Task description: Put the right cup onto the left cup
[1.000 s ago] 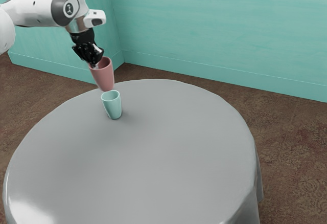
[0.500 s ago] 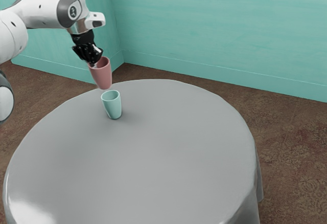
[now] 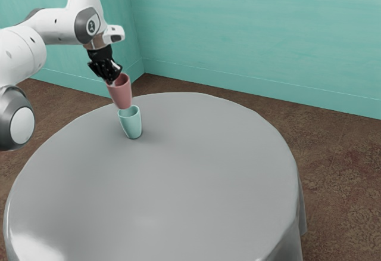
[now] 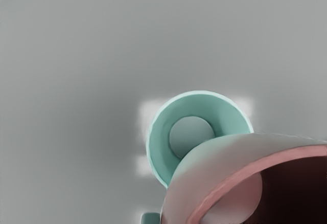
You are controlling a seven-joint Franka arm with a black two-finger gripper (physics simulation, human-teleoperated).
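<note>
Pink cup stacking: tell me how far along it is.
Lifting looks done: the pink cup is off the table. In hand: the gripper holds it just above the teal cup. Left: lowering and releasing; the teal cup's floor shows bare.

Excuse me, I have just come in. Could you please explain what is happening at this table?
A robot arm is holding a pink cup in its jaws, near the rim. A mint-green cup stands upright on the round grey table. The task is to place one cup onto the other. The pink cup is just above the green one, partly over its opening, and is not yet set inside. I cannot tell whether they touch.
</note>
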